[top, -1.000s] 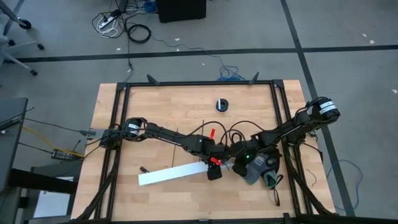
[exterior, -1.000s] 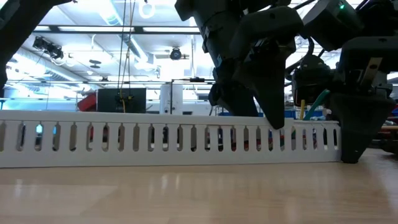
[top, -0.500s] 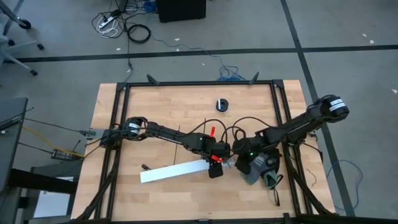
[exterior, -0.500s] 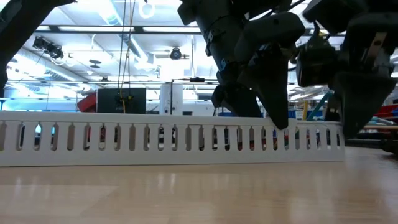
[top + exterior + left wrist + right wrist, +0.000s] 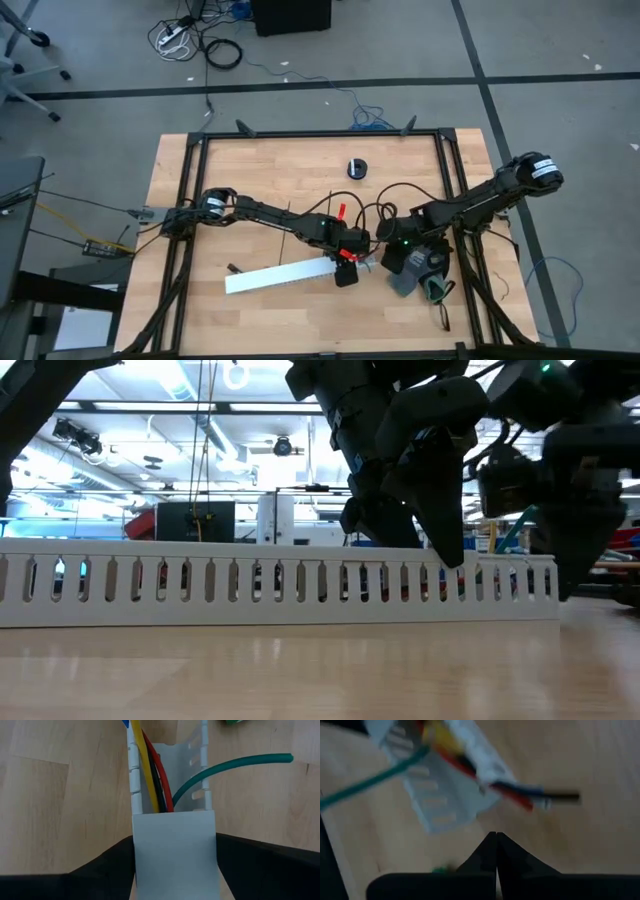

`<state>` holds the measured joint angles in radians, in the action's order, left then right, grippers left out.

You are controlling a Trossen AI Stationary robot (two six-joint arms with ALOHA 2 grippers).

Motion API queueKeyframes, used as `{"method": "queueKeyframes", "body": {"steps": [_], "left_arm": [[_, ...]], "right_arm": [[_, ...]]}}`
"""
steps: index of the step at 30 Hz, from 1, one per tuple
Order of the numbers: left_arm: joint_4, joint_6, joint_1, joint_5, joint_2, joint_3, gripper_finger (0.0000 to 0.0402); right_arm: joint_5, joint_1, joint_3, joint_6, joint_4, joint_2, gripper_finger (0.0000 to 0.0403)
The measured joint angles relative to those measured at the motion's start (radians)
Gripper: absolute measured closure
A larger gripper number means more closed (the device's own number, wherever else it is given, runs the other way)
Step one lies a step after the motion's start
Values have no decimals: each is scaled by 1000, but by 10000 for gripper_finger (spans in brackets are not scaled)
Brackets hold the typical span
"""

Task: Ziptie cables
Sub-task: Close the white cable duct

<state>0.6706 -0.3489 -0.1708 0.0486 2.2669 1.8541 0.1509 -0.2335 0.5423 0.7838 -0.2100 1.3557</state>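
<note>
Long white slotted plastic channel lying flat on the pale wooden table, its long axis slanting from the near left toward the centre. Left gripper at the channel's central end, jaws apart and clamped on the channel's two side walls. The cables, yellow, red and dark insulated wires, run lengthwise inside the channel; a green wire leaves sideways over the top of a wall. In the right wrist view the wire ends project past the channel's open end onto bare wood. Right gripper just beside that end, jaws together, holding nothing. A small black round object sits well apart toward the far edge; open wood lies between.
</note>
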Motion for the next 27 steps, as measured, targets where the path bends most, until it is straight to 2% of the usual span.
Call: {"method": "queueKeyframes", "body": {"steps": [10,17,27], "left_arm": [[-10,-2,-6,0,0,-1,170],[-7,-7,-8,2,0,-2,170],[-16,-5,-8,1,2,-3,170]], "right_arm": [[16,62,0,-26,109,122,403],[32,92,-3,-23,176,130,403],[0,84,-6,9,208,131,403]]}}
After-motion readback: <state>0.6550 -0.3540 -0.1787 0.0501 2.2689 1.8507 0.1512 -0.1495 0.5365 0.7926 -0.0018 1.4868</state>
